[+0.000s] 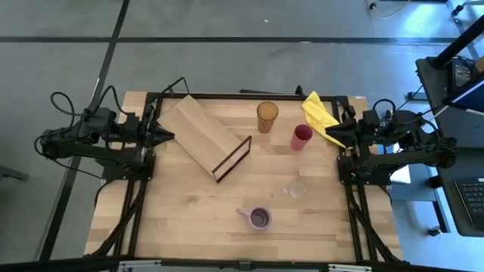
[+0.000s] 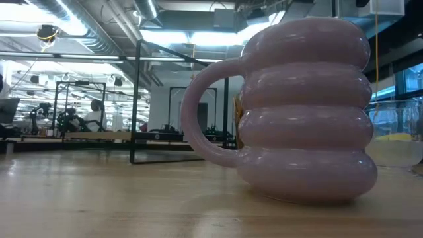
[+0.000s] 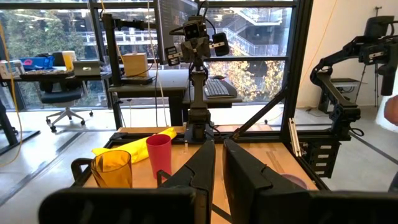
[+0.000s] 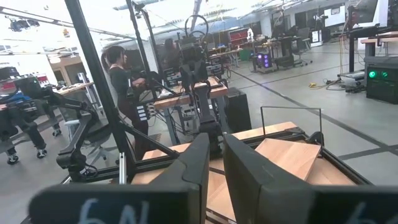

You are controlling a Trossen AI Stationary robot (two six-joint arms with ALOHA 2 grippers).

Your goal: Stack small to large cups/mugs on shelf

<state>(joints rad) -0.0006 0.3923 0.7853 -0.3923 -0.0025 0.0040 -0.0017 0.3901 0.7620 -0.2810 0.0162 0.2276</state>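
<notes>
Likely light, rigid, slick: tall amber translucent tumbler (image 1: 267, 116), short red plastic cup (image 1: 301, 137), ridged purple ceramic mug (image 1: 259, 218) heavier; small clear glass (image 1: 296, 189) fragile; pinch rims. Cups between both pincers, nearer right gripper (image 1: 333, 135); light-brown board shelf (image 1: 204, 135) just beside left gripper (image 1: 168, 137). Both slightly parted, holding nothing.

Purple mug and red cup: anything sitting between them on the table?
Yes, in the high view the small clear glass stands between the purple mug and the red cup.
</notes>
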